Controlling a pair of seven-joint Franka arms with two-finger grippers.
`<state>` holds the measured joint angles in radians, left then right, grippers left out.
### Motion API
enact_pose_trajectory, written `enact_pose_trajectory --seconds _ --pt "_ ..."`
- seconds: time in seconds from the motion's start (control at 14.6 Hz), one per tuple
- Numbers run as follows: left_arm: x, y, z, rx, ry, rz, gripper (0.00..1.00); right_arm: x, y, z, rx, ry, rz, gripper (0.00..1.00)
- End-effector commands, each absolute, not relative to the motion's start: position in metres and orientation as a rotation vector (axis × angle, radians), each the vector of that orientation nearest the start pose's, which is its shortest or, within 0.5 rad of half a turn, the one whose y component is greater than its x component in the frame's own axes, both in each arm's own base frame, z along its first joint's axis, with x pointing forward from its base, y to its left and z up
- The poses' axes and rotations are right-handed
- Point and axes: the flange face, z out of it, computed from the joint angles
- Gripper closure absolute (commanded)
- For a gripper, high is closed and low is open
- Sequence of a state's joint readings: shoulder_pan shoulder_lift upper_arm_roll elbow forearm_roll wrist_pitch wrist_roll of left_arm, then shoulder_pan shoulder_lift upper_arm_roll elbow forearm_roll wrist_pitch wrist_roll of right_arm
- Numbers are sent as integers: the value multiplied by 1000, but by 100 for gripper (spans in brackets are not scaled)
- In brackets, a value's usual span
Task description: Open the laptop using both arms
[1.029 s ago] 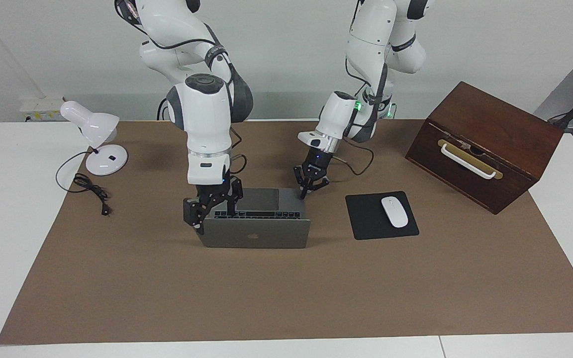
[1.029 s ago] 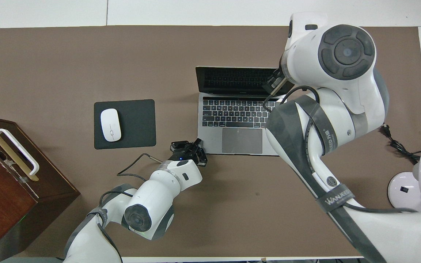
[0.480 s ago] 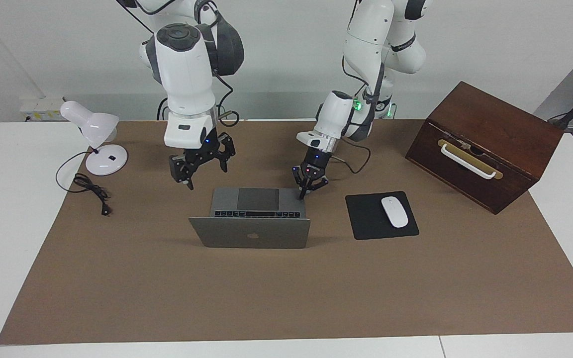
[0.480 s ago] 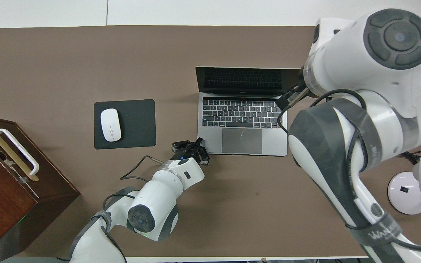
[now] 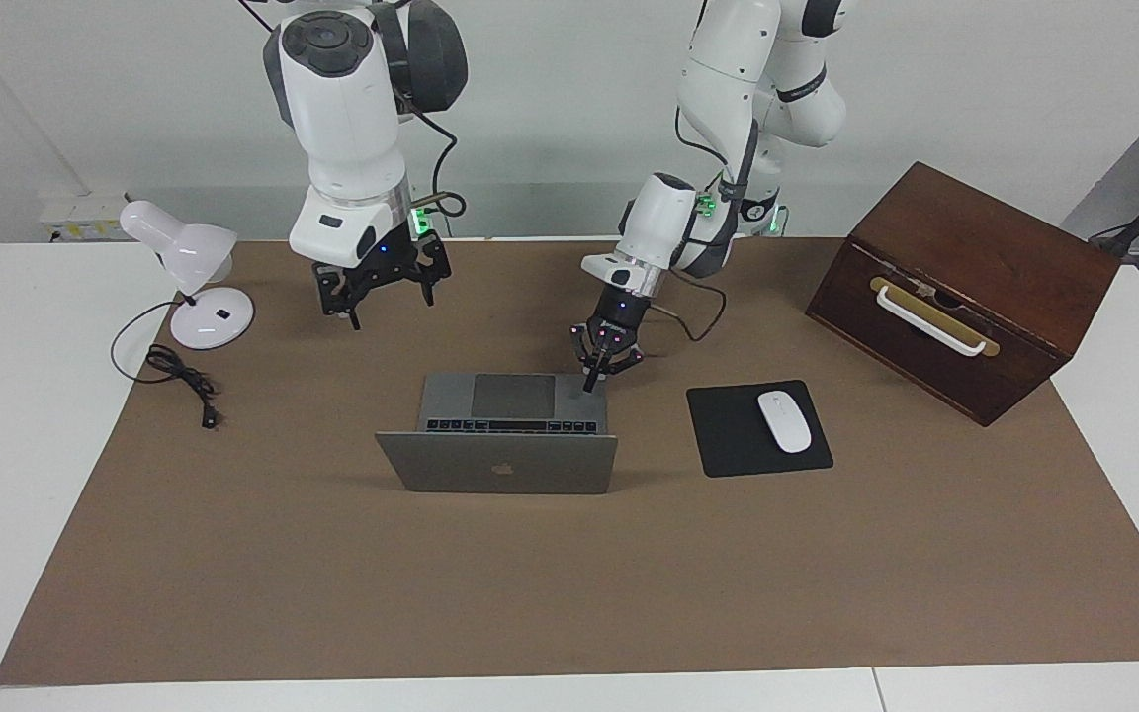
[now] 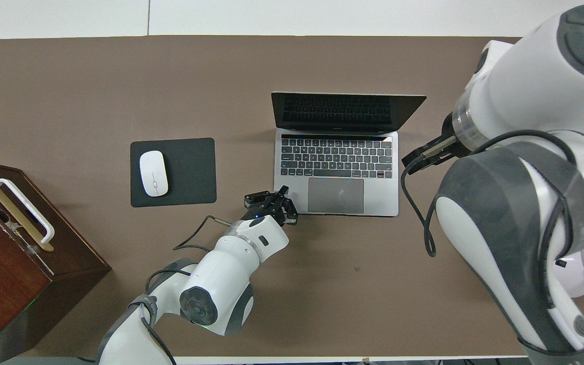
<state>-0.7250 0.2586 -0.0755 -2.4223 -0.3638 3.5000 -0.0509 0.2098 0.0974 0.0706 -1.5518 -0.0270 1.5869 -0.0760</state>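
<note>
The silver-grey laptop [image 5: 505,465] stands open in the middle of the brown mat, its lid upright with the logo side away from the robots. The keyboard and trackpad show in the overhead view [image 6: 337,162]. My left gripper [image 5: 591,381] is down at the base's corner nearest the robots, toward the left arm's end, and its tip is just above the palm rest [image 6: 283,192]. My right gripper [image 5: 372,297] is raised and empty over the bare mat between the lamp and the laptop. In the overhead view it shows beside the laptop's right edge.
A black mouse pad [image 5: 728,435] with a white mouse [image 5: 785,420] lies beside the laptop toward the left arm's end. A brown wooden box [image 5: 965,287] with a white handle stands past it. A white desk lamp [image 5: 189,262] and its cord [image 5: 179,381] are at the right arm's end.
My right gripper has left the lid's corner and risen up and away toward the lamp. The lid stays open. My left gripper has shifted slightly along the base's corner.
</note>
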Motion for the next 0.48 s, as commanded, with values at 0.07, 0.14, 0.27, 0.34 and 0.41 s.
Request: enact_pose_trajectory --seconds 0.07,0.14,0.27,0.34,0.41 --pt "410 -341 321 -3268 462 -1189 100 535 131 594 -3108 -358 211 0" --pt "411 -339 329 -3280 463 -1162 100 525 126 594 -3122 -280 250 0" --pt "421 -324 349 -3311 435 -1066 100 505 120 597 -3121 -219 266 0" --pt "423 -319 362 -3330 428 -1016 94 497 115 596 -3121 -204 278 0" --pt "425 -313 374 -3346 420 -974 78 489 113 596 -3120 -199 281 0"
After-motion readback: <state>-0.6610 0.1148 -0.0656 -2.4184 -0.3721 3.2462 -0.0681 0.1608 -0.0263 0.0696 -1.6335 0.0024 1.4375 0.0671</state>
